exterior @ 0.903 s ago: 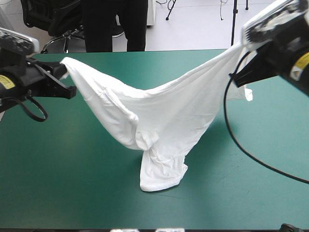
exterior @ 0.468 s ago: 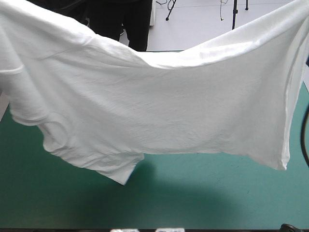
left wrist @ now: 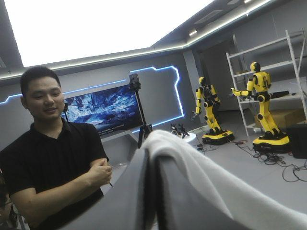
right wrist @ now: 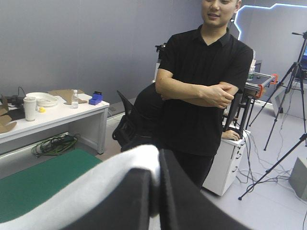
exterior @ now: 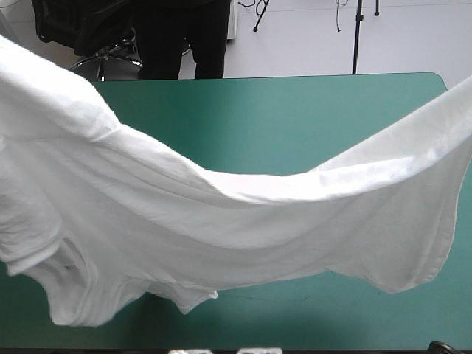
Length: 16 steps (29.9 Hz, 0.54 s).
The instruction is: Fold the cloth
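I had the T-shirt (exterior: 221,228) up in the air over the table, strung between the two arms and spread wide across the high view, with both grippers out of frame there. Its upper edge ran down from the table's left side, sagged to a low point about the middle, and climbed again toward the right side, like a slack hammock. The white cloth looked mostly opened out, with long soft creases following the sag. At the lower left it bunched into a crumpled hanging fold with a short tab of hem beside it, and at the lower right it dropped to a blunt corner. I could not tell whether any of it touched the cover. The left gripper (left wrist: 151,158) had its black fingers all but together, with cloth pinched between them and draped over the tips. The right gripper (right wrist: 157,167) gripped the same way, with a thick roll of cloth over its tips. Beyond the sagging edge the teal-green cover (exterior: 295,118) showed as far as the table's far edge and its rounded far right corner. A narrow strip also showed under the hem along the near edge.
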Motion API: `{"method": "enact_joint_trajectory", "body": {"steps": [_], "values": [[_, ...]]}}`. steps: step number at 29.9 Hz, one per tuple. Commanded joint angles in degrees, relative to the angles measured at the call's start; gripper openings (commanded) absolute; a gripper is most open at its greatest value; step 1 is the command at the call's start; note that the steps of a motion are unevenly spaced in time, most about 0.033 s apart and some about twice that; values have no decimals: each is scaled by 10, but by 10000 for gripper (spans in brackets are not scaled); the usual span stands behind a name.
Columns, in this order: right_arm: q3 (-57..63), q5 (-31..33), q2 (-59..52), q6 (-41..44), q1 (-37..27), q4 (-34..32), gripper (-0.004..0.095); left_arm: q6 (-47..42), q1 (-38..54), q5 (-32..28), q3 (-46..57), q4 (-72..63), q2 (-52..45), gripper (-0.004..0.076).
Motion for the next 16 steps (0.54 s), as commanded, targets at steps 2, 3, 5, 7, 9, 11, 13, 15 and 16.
{"method": "enact_joint_trajectory", "body": {"steps": [2,3,5,7,9,11,13,15,16], "values": [[29,-1,0,20,-3,4,-17,-2,-2,4,12,-5,0,-9],[41,-1,-1,21,-3,2,-17,-6,-2,16,24,-2,-2,-9],[73,-1,-3,31,-3,-1,-17,-9,-2,34,55,-1,-4,-9],[113,-1,-3,50,-3,-2,-17,-12,-2,49,88,2,-5,-9],[154,-1,-4,51,-3,-5,-17,-14,-2,58,128,4,-5,-9],[201,-1,-4,63,-3,-15,-17,-14,-2,59,171,9,-4,-9],[247,-1,-4,83,-3,-39,-17,-16,-2,57,206,26,-2,-9],[295,-3,-3,102,-3,-72,-17,-19,-1,52,238,42,4,-9],[328,-4,0,115,-3,-101,-17,-21,-1,45,256,57,12,-9]]}}
